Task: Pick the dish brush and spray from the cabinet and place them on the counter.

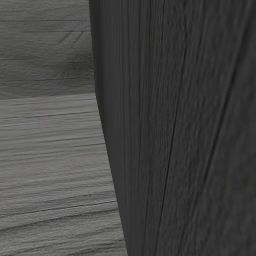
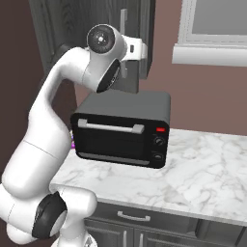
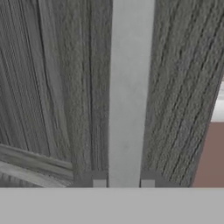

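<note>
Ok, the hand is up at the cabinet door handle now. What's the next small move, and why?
Probably close the gripper on the cabinet handle. In the hand view the pale bar runs straight down between the two fingertips, which stand apart on either side of it, and the dark cabinet door looks shut, so it must be opened before anything can come out.

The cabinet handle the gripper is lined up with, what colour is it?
Light grey, a plain bar against the dark wood-grain cabinet door. Best seen in the hand view.

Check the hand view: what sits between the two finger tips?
In the hand view the cabinet door's pale handle bar runs straight up from between the fingertips of the gripper, one tip on either side, dark wood-grain door behind it.
</note>
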Robot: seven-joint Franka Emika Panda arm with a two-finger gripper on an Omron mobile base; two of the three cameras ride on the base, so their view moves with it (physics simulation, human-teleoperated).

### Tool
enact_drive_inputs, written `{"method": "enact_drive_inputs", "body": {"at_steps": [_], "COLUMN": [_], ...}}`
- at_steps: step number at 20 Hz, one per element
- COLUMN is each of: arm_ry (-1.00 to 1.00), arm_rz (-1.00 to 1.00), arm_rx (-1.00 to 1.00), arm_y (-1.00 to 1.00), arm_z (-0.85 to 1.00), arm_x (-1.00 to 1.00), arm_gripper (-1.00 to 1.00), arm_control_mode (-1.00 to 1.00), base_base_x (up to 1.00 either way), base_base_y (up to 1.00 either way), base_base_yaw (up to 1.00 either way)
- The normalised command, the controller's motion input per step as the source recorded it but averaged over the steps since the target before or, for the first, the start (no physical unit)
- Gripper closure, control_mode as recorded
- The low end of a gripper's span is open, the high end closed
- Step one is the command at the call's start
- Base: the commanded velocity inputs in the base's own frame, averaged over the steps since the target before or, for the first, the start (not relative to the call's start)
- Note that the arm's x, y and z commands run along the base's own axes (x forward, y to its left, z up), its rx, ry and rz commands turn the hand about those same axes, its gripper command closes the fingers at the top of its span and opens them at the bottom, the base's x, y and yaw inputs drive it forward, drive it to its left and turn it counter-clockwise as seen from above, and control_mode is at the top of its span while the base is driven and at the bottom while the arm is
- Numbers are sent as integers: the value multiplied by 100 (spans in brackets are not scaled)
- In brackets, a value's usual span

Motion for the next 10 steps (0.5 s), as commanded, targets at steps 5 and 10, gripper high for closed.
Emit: {"method": "enact_drive_inputs", "body": {"at_steps": [5, 10], "arm_ry": [0, 2], "arm_rz": [-15, -16], "arm_rx": [-5, -1], "arm_y": [29, 35], "arm_z": [-6, -6], "arm_x": [-47, -47], "arm_gripper": [100, 100], "arm_control_mode": [-100, -100], "base_base_x": [0, 0], "base_base_y": [0, 0], "base_base_yaw": [0, 0]}}
